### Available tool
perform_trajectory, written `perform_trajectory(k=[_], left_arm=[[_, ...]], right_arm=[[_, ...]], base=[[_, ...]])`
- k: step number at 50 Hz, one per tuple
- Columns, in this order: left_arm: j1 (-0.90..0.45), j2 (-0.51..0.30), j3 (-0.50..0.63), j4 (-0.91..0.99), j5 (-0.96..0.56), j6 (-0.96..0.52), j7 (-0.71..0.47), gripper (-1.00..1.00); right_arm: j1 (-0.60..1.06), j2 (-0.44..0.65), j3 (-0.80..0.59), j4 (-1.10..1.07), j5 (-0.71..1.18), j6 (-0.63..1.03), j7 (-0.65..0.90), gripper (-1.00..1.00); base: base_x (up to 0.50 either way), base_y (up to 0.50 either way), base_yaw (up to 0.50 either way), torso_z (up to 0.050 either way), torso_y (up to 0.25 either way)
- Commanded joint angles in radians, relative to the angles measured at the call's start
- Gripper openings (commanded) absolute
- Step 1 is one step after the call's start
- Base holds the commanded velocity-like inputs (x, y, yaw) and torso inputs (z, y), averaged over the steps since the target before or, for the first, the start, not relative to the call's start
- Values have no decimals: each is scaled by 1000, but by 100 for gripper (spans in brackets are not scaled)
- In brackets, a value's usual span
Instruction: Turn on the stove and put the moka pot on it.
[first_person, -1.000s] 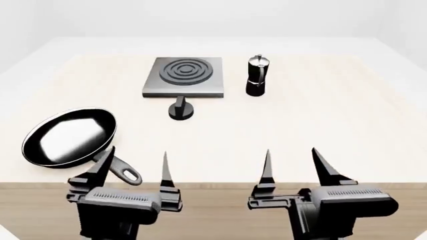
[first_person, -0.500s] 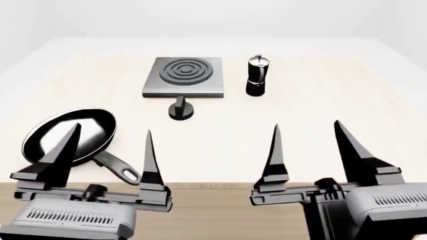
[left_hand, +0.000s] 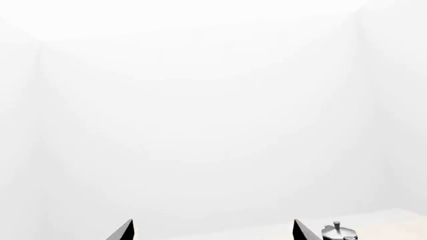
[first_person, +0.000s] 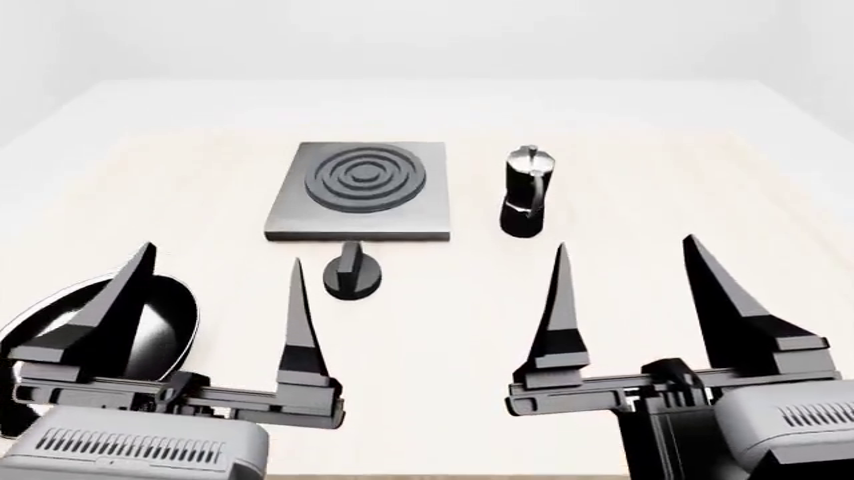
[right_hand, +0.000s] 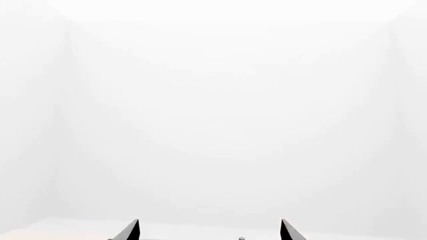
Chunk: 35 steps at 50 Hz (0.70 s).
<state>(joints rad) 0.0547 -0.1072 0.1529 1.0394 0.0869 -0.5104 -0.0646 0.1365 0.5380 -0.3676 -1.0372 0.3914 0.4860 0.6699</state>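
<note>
In the head view the stove (first_person: 358, 190) is a flat grey square plate with burner rings at the table's middle back. Its round black knob (first_person: 354, 274) sits just in front of it. The moka pot (first_person: 523, 192), black below and silver above, stands upright to the stove's right. My left gripper (first_person: 220, 265) is open and empty, raised near the front left. My right gripper (first_person: 625, 262) is open and empty, raised at the front right, well short of the pot. The left wrist view shows the pot's lid (left_hand: 339, 232) beside one fingertip (left_hand: 300, 231).
A black frying pan (first_person: 167, 320) lies at the front left, partly behind my left gripper. The light wooden table (first_person: 667, 200) stretches to white walls. The right wrist view shows fingertips (right_hand: 131, 231), white wall and, at the bottom edge, a thin strip of table with a small object.
The view has moved forward over the table; the stove, knob and pot sit lower and nearer in the frame. Both grippers have risen from the table's front edge and stay open.
</note>
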Motion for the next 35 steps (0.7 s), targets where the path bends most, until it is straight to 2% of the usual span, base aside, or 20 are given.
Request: perform_trajectory(k=[1,11,28,35], left_arm=[[4,25,-3,6,24,-2,30,100],[13,95,-29,7,78,12,118,100],[9,102,-41,7,56,5,122,100],[14,101,-44,7,50,4,132,100]], right_arm=[[25,54,-36,-2,39,-25,66,100],[51,95,-74,-5,63,-46,119,100],[74,136,-110,2,84,-81,167,100],[84,149,-120,2,96,-87,184,100]], base=[[500,0,0,0,0],[500,0,0,0,0],[500,0,0,0,1],[142,0,0,32,0]])
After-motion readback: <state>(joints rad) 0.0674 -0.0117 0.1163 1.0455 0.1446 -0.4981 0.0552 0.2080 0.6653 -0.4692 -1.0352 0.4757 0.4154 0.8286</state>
